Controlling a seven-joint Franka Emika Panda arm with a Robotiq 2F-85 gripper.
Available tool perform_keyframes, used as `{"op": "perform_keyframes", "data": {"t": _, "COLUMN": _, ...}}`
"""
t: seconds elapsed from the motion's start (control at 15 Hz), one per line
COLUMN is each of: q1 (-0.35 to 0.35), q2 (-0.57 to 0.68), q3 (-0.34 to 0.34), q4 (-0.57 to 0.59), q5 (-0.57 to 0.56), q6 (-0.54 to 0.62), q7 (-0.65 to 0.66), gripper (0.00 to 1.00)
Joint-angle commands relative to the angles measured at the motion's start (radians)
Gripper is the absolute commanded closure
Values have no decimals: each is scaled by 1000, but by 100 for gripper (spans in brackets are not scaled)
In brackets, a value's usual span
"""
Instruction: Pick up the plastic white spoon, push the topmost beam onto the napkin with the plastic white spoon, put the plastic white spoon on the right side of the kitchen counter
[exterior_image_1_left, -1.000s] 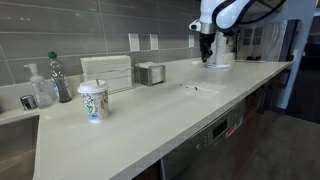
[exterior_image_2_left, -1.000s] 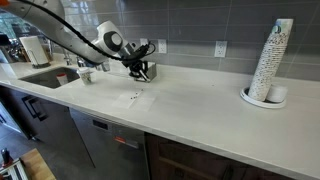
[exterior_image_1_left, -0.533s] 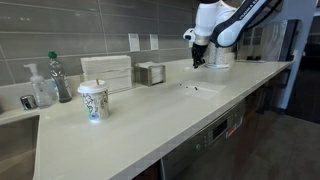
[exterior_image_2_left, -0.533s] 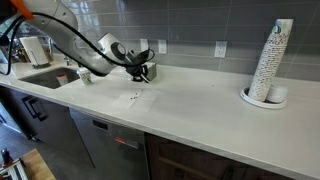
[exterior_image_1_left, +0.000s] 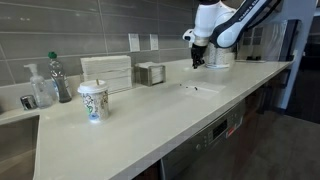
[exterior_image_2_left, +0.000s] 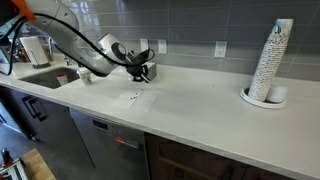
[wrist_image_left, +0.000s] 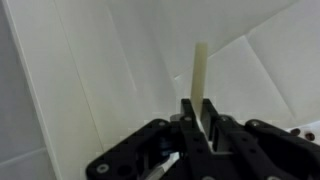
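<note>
My gripper (wrist_image_left: 197, 125) is shut on the plastic white spoon (wrist_image_left: 201, 75), which sticks out straight beyond the fingers in the wrist view. In both exterior views the gripper (exterior_image_1_left: 197, 62) (exterior_image_2_left: 143, 72) hangs above the kitchen counter (exterior_image_1_left: 150, 120) (exterior_image_2_left: 200, 105), near the back wall. The spoon is too thin to make out there. Small dark beans (exterior_image_1_left: 196, 88) (exterior_image_2_left: 135, 97) lie on the counter below and in front of the gripper. The napkin (exterior_image_1_left: 186, 89) is a faint flat sheet beside them, barely visible.
A paper cup (exterior_image_1_left: 93, 101), a ribbed white dispenser (exterior_image_1_left: 106, 72), a small box (exterior_image_1_left: 151, 73) and bottles (exterior_image_1_left: 60, 78) stand along the counter. A tall stack of cups (exterior_image_2_left: 270, 62) stands far off at one end. A sink (exterior_image_2_left: 40, 76) is at the other end.
Over the last second the gripper with the spoon moved away from the wall corner toward the beans. In the last half second nothing visibly moved.
</note>
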Motion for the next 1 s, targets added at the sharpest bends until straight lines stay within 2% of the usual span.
{"op": "perform_keyframes", "data": {"t": 0.0, "q1": 4, "q2": 48, "q3": -14, "q4": 24, "q5": -101, "q6": 45, "q7": 15, "gripper": 97}}
{"op": "perform_keyframes", "data": {"t": 0.53, "q1": 19, "q2": 124, "q3": -24, "q4": 66, "q5": -215, "q6": 96, "q7": 30, "gripper": 97}}
{"op": "perform_keyframes", "data": {"t": 0.93, "q1": 33, "q2": 174, "q3": -28, "q4": 117, "q5": -275, "q6": 91, "q7": 42, "gripper": 97}}
